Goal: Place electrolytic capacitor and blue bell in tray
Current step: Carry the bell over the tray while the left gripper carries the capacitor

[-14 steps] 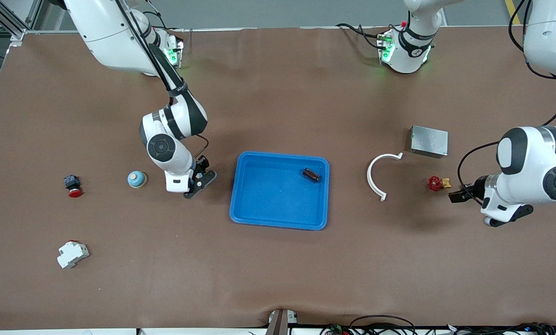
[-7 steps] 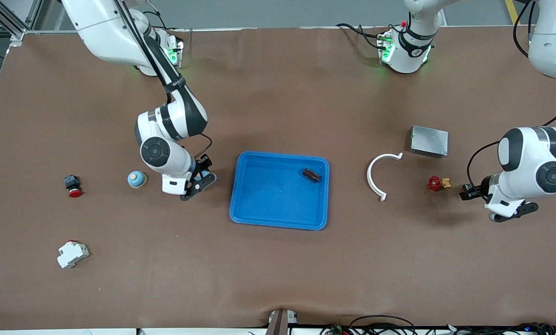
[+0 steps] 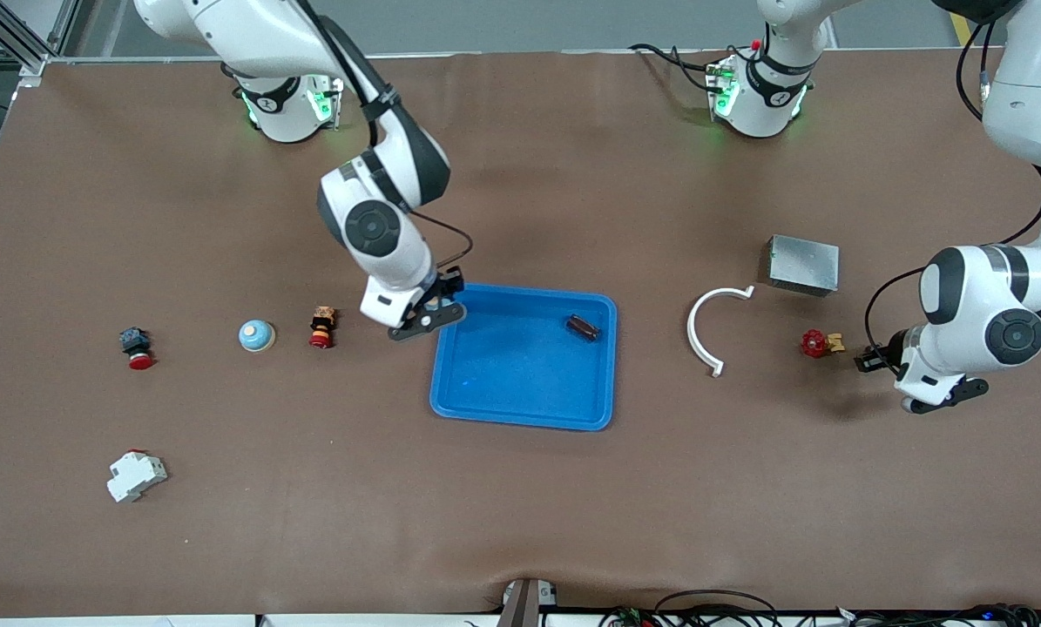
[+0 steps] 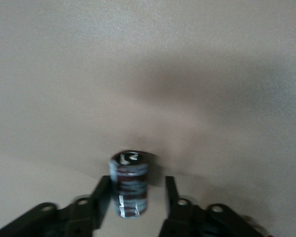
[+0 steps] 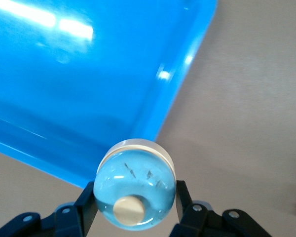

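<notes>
Right wrist view: right gripper (image 5: 133,207) jaws clamp the blue bell (image 5: 134,191) over the tray (image 5: 79,98) corner. Left gripper (image 4: 133,202) — jaws bracketing the capacitor (image 4: 129,183) on the tabletop (image 3: 520,505), grip unclear.

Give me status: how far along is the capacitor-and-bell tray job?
Done: nothing certain; a small dark part lies in the tray, identity unclear. In hand: the right gripper, shut on the blue bell, is over the tray's rim. The left gripper has its fingers flanking the upright capacitor, gap on one side. Left: drop the bell, grasp and carry the capacitor.
</notes>
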